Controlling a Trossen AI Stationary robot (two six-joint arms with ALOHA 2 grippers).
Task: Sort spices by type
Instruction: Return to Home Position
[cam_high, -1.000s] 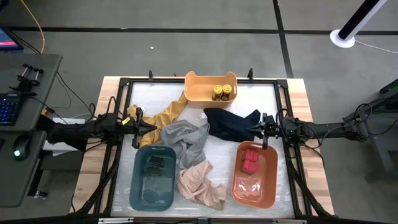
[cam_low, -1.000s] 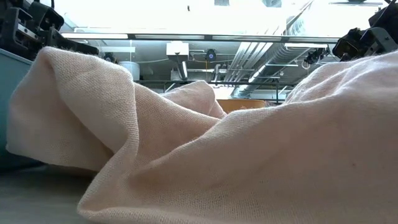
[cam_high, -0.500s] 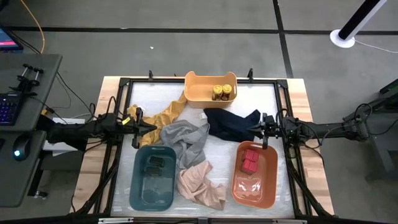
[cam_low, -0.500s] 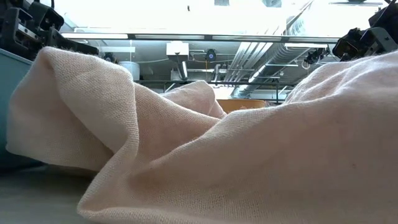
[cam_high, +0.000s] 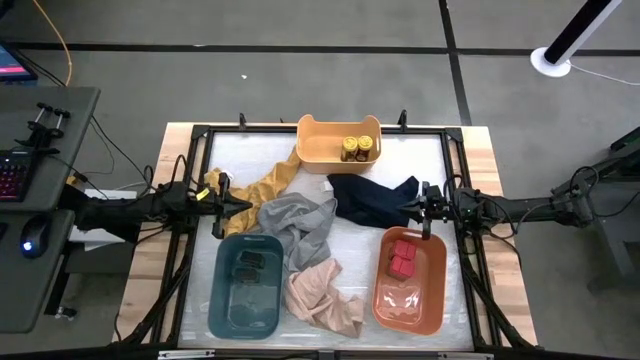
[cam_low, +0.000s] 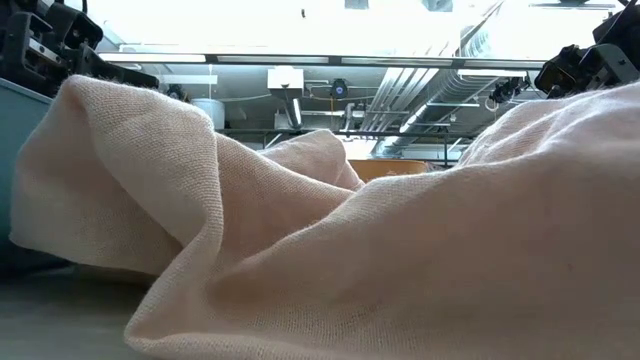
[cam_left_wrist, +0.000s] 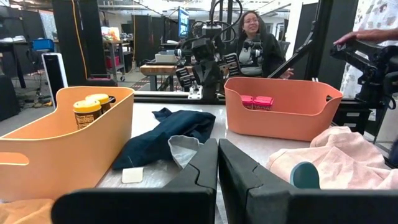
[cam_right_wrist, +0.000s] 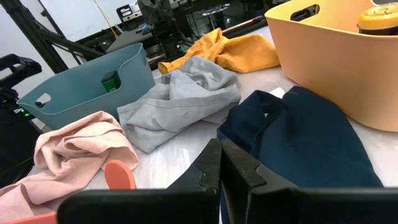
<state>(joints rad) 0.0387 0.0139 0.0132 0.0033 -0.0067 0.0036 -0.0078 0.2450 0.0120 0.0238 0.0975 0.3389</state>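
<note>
The left tool, fingers pressed nearly together and empty, hangs beside a mustard cloth. The right tool, equally narrow and empty, faces it across the bench at the edge of a navy cloth. Dark tins lie flat in the teal bin, long sides across it. Red tins line up lengthwise in the coral bin. Yellow-lidded jars stand upright, side by side, in the yellow bin.
</note>
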